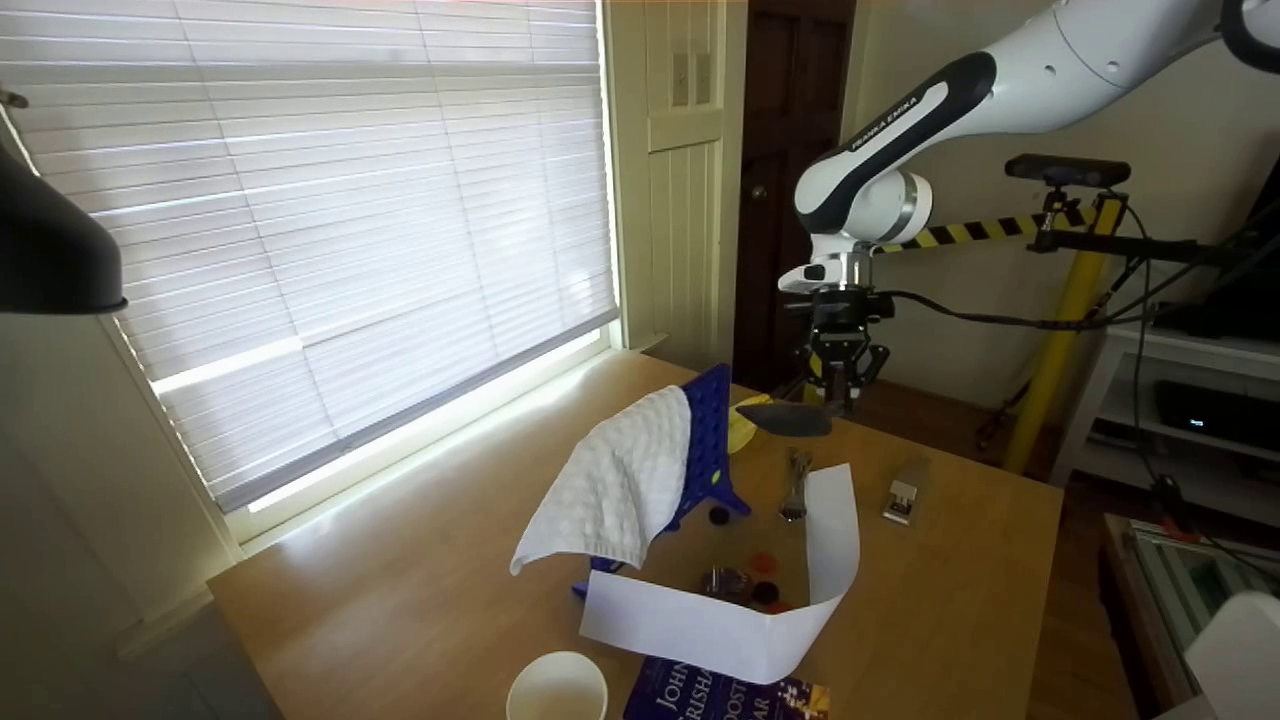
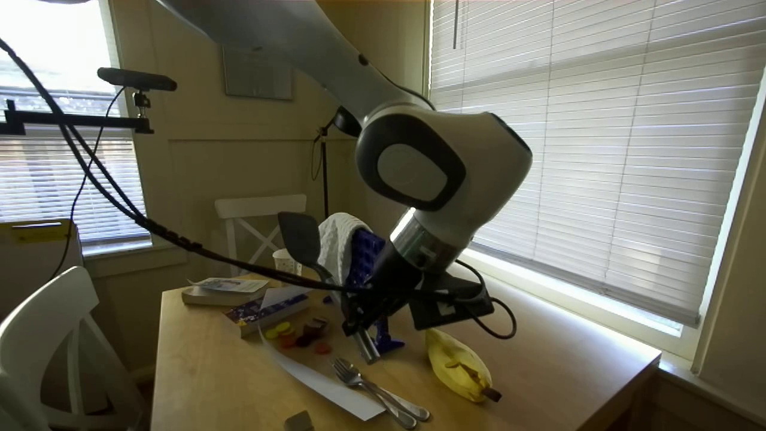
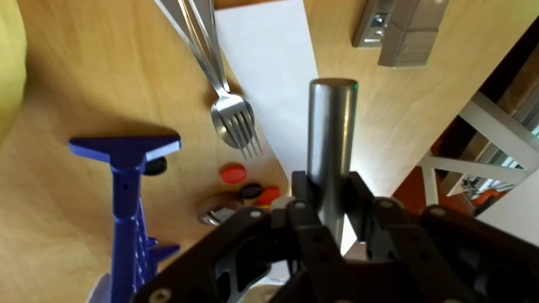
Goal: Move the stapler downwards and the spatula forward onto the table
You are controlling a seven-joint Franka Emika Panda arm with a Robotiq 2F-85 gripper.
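Observation:
The spatula has a dark blade (image 1: 790,418) and a shiny metal handle (image 3: 332,126). My gripper (image 3: 327,185) is shut on the handle and holds it above the table (image 1: 420,570). In an exterior view the blade (image 2: 299,236) tilts up and the handle end points down above the fork and spoon; the gripper (image 2: 357,320) is partly hidden. The stapler (image 3: 414,33) is grey-brown and lies on the table, beyond the white paper strip in the wrist view. It is small in both exterior views (image 1: 903,495) (image 2: 299,421), cut by the bottom edge in the latter.
A blue stand (image 1: 708,440) with a white cloth (image 1: 610,480) stands mid-table. A white paper strip (image 1: 700,625), fork and spoon (image 3: 236,113), and several caps (image 3: 233,173) lie near it. A yellow banana-like object (image 2: 458,362), a white cup (image 1: 557,690) and books (image 2: 263,311) stand around.

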